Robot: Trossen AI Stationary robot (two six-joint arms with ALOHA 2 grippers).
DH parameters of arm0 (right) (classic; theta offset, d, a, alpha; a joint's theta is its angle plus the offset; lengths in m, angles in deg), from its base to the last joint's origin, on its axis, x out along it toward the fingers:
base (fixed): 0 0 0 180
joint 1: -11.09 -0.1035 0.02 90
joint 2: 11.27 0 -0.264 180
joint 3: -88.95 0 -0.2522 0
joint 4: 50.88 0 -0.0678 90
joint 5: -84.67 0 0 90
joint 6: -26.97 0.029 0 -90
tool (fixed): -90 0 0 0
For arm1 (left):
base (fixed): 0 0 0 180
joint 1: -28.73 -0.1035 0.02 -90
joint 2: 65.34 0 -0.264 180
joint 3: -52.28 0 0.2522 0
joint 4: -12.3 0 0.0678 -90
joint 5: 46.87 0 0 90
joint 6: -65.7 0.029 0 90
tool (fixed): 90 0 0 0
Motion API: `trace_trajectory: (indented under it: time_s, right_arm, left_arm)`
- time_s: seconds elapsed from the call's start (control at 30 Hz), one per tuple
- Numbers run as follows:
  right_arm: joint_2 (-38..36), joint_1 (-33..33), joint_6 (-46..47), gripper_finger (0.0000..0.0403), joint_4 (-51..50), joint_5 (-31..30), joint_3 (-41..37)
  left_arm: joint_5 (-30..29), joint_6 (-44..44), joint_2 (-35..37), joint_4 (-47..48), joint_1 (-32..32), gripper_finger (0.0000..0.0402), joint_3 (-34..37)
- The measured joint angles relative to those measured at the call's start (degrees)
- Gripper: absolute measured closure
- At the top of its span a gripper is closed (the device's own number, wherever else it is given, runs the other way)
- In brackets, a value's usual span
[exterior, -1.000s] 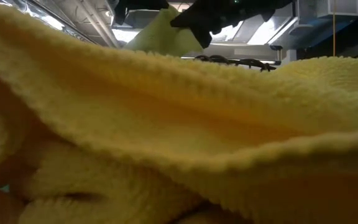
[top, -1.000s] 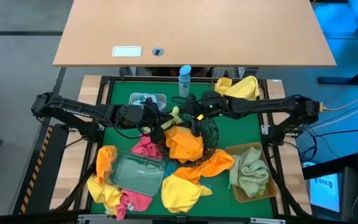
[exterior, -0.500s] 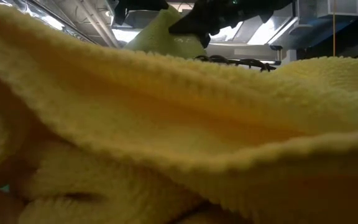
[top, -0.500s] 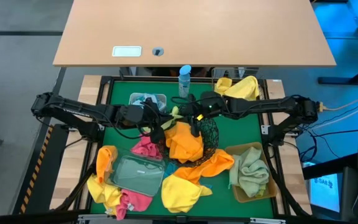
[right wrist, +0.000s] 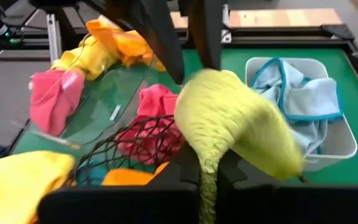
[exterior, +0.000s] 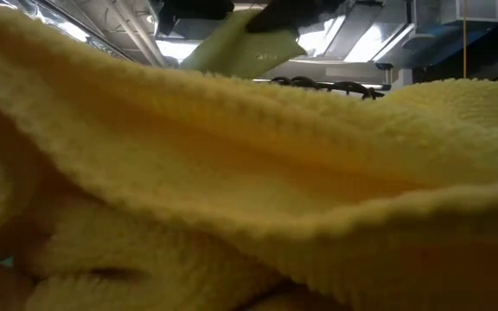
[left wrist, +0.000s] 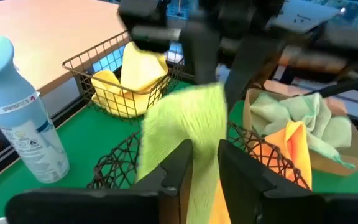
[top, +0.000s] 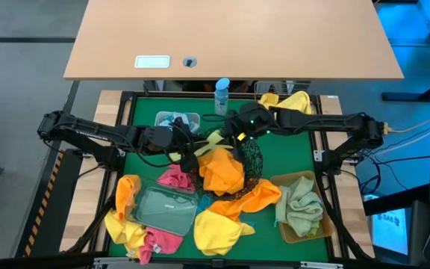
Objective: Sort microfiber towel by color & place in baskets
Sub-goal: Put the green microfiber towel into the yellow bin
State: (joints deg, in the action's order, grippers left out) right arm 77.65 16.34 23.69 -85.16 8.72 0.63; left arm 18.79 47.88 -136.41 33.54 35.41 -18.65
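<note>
Above black mesh bowl (top: 251,158), right tool (top: 227,137) clamping lime towel (top: 213,139), left tool (top: 187,147) slightly parted

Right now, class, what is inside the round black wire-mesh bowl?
An orange towel fills the black wire-mesh bowl and spills over its rim. Whatever lies beneath that towel is covered and cannot be seen.

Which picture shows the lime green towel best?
The right wrist view: the lime towel fills its middle, pinched in the right gripper. The left wrist view shows it hanging between both grippers. The high view shows only a small strip near the mesh bowl. The low view shows only a corner behind a yellow towel.
</note>
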Motion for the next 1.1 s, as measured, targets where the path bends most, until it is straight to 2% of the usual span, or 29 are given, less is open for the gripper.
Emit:
trace_trajectory:
  time_s: [0.27, 0.47, 0.8, 0.9, 1.1]
  right_arm:
    - [-1.49, -5.54, -0.59, 0.0397, -16.39, -0.13, 9.28]
    - [-4.98, -12.62, 2.35, 0.0399, -27.13, -8.61, 14.17]
    - [-13.62, -24.52, 18.52, 0.0401, -37.36, -22.03, 15.93]
    - [-15.76, -27.77, 24.53, 0.0401, -39.60, -23.95, 15.93]
    - [-19.18, -35.12, 34.65, 0.0401, -41.61, -24.09, 15.93]
  left_arm:
    - [0.02, 0.00, 0.02, 4.85, 0.04, 0.0318, 0.00]
    - [0.02, -0.01, 0.03, 6.61, 0.11, 0.0318, 0.00]
    - [0.22, -0.01, 0.05, 6.69, 0.11, 0.0318, 0.00]
    - [0.24, -0.01, 0.03, 6.71, 0.11, 0.0317, 0.00]
    - [0.22, -0.01, 0.04, 6.71, 0.11, 0.0317, 0.00]
